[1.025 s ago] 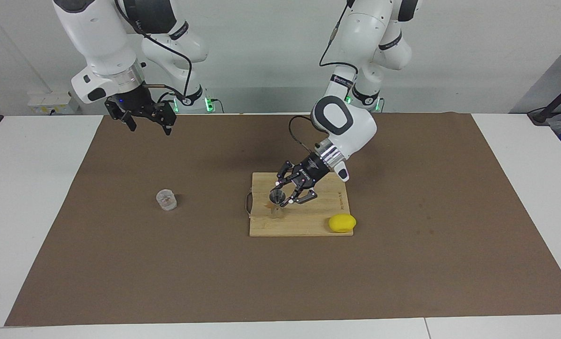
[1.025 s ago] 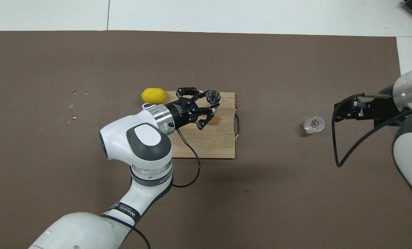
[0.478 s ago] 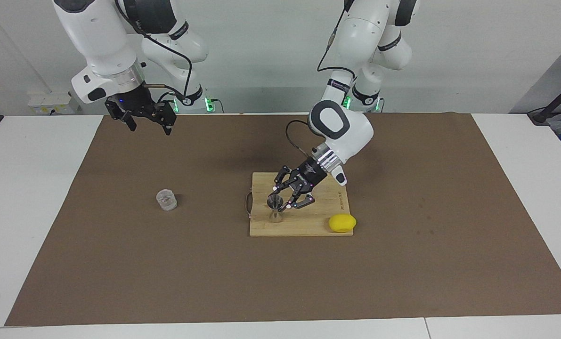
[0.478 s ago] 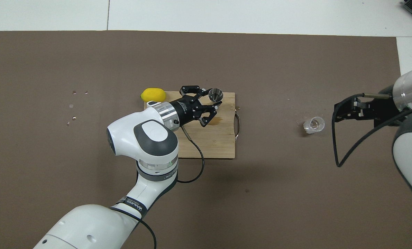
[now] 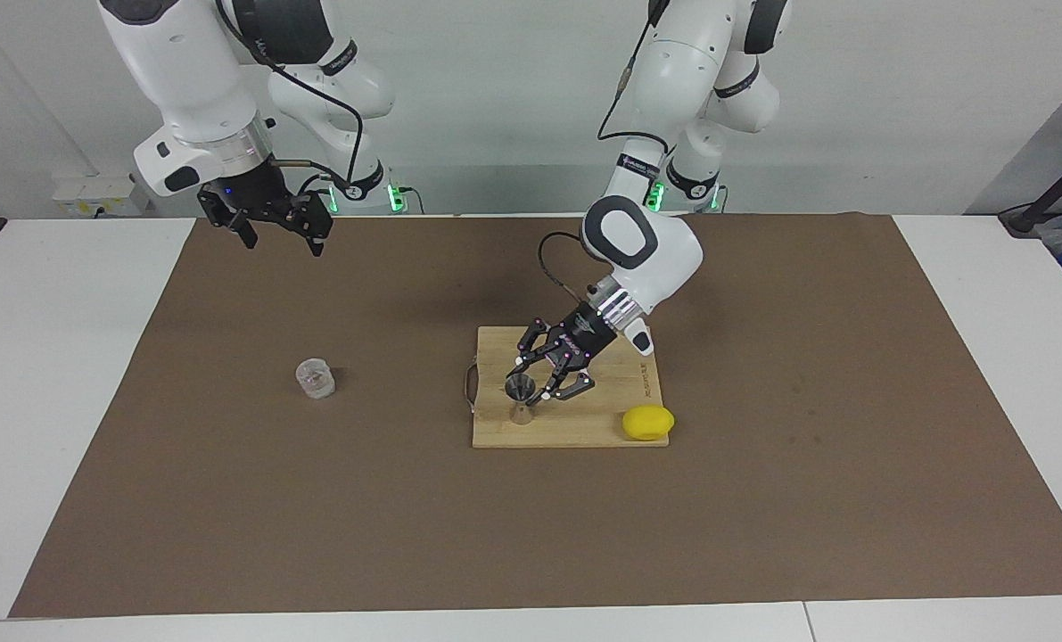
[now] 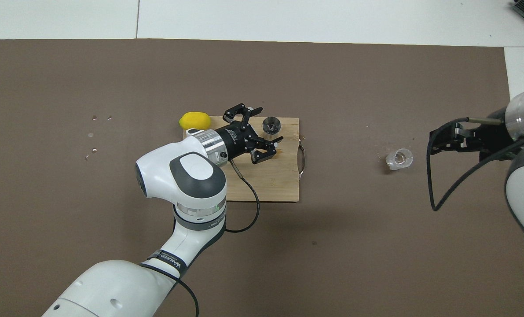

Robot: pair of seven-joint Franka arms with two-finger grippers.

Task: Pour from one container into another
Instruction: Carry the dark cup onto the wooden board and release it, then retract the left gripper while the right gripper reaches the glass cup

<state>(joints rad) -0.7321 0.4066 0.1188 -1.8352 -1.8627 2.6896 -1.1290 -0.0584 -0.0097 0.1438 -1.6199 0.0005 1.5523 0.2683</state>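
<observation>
Inspection of the tabletop (image 5: 67, 374), which carries a brown mat (image 5: 762, 499).

Item 1, the steel jigger (image 5: 521, 399): stands upright on the wooden cutting board (image 5: 615, 406), at the board's edge farther from the robots and toward its handle end. In the overhead view its dark mouth faces up (image 6: 271, 125).

Item 2, the left hand (image 5: 531, 382): low over the cutting board, angled down from the left arm. Its fingers are spread apart and the hand is released; in the overhead view (image 6: 266, 125) the 2 fingertips stand either side of the jigger with a gap showing on each side. Whether either finger brushes the jigger cannot be told.

Item 3, the glass tumbler (image 5: 316, 378): stands upright on the mat, well apart from the cutting board, toward the right arm's end of the tabletop. Nothing grips it. The overhead view shows it alone on the mat (image 6: 399, 159).

Item 4, the right hand (image 5: 281, 234): raised over the mat, at the right arm's end, waiting. Its fingers are parted and it holds nothing.

Item 5, a lemon (image 5: 647, 423): rests at the board's corner farther from the robots, at the end away from the handle, overlapping the board's edge.

Item 6, a few small droplets (image 6: 93, 150) show on the mat toward the left arm's end.
</observation>
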